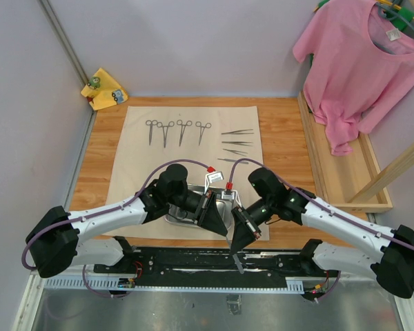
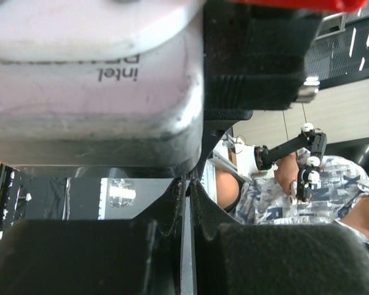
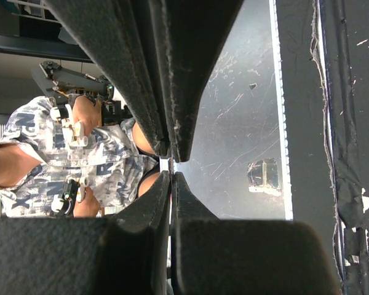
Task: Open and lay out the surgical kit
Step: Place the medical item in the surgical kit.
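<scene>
The beige cloth wrap (image 1: 138, 158) lies spread flat. Four ring-handled forceps (image 1: 178, 131) lie in a row at its far side, with several slim tweezers (image 1: 236, 143) to their right. The steel tray (image 1: 176, 219) sits at the cloth's near edge, mostly hidden under the arms. My left gripper (image 1: 219, 222) and right gripper (image 1: 236, 238) meet tip to tip above the tray's near right corner. Both are shut on one slim steel tweezers (image 1: 237, 262), which sticks out toward the near edge. It shows as a thin strip between the left jaws (image 2: 187, 246) and the right jaws (image 3: 166, 164).
A pink T-shirt (image 1: 359, 62) hangs at the back right over a wooden rack (image 1: 338, 165). A small yellow cloth (image 1: 105, 88) lies in the back left corner. A black rail (image 1: 193, 261) runs along the near edge.
</scene>
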`<move>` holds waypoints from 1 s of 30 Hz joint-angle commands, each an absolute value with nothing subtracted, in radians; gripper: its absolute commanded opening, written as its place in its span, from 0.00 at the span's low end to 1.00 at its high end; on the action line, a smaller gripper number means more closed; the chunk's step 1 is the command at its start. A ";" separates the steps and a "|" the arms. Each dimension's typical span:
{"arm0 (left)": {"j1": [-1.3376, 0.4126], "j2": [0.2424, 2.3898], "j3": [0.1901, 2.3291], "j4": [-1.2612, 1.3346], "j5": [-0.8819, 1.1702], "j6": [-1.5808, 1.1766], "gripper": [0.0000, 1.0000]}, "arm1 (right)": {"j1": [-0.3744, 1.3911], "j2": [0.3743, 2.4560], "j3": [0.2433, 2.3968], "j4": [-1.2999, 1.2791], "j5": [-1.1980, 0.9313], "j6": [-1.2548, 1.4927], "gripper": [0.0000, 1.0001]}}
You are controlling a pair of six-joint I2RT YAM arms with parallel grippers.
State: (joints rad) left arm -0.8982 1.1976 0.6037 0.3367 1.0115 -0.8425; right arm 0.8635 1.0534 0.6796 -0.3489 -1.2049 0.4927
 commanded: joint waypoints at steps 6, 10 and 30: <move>-0.904 1.207 0.596 0.333 1.013 -0.829 0.00 | 0.822 1.037 0.695 -0.364 -1.228 0.462 0.25; -0.887 1.212 0.596 0.319 0.973 -0.829 0.00 | 0.660 0.949 0.690 -0.521 -1.213 0.392 0.50; -0.538 1.621 0.740 0.777 0.512 -1.202 0.01 | 0.192 0.818 0.969 -0.824 -0.648 0.282 0.75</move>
State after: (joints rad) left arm -0.5583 1.5162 0.7025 0.5976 0.6827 -1.0874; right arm 0.2054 0.8288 0.9443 -0.7612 -0.7856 0.3344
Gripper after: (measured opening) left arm 0.014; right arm 0.737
